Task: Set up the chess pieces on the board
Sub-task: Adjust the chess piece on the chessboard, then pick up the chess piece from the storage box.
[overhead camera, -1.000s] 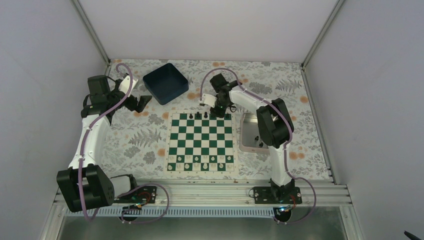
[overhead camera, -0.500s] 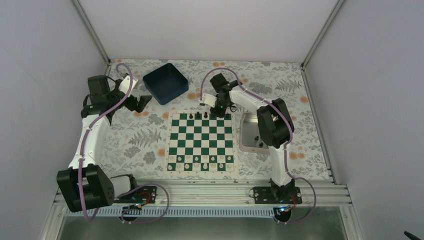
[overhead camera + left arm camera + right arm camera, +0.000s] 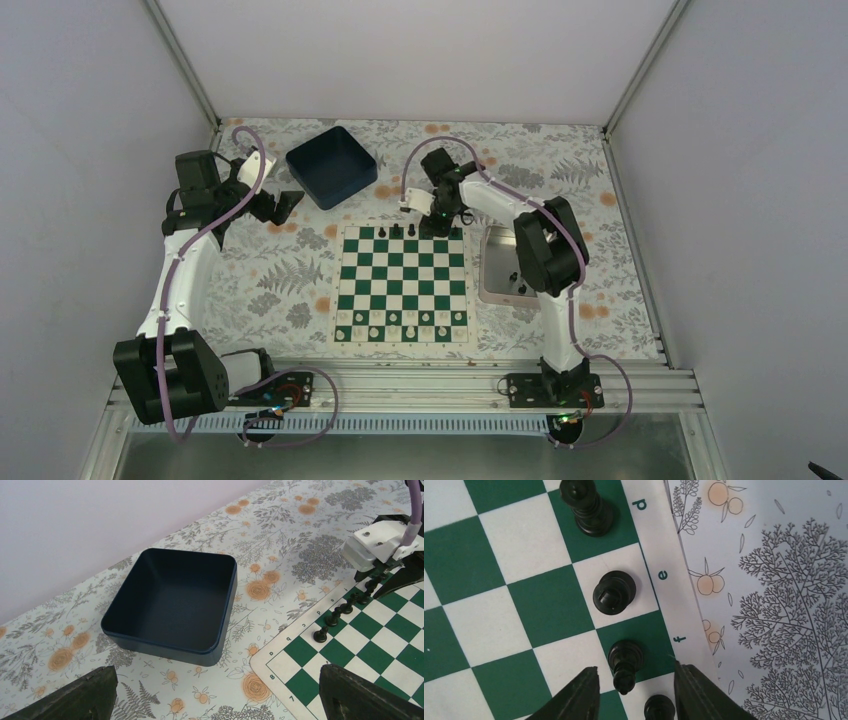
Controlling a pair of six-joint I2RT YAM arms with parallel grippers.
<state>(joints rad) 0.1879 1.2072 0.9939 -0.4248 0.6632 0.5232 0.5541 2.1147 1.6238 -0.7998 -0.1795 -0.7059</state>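
Right wrist view: the right gripper is seen open and low over the far edge of the board. Its two fingers are set either side of one of the black chess pieces, which stands on the green square beside the letter f. No contact between the fingers and that piece can be made out. Further black pieces are shown on the squares by the letters e and d. One more is cut off by the lower edge of the picture, just beside the right finger.

From above, the board is seen lying on the flowered tablecloth between the two arms, with the black pieces lined up along its far row. A second row of small pieces is set along the near edge; they are white. A silver tray lies just beside the board's right edge and is partly hidden by the right arm.

The left gripper is held over the tablecloth, well to the left of the board and near a dark blue bin. In the left wrist view its fingers are spread wide apart with nothing between them, and the bin's inside is shown bare.
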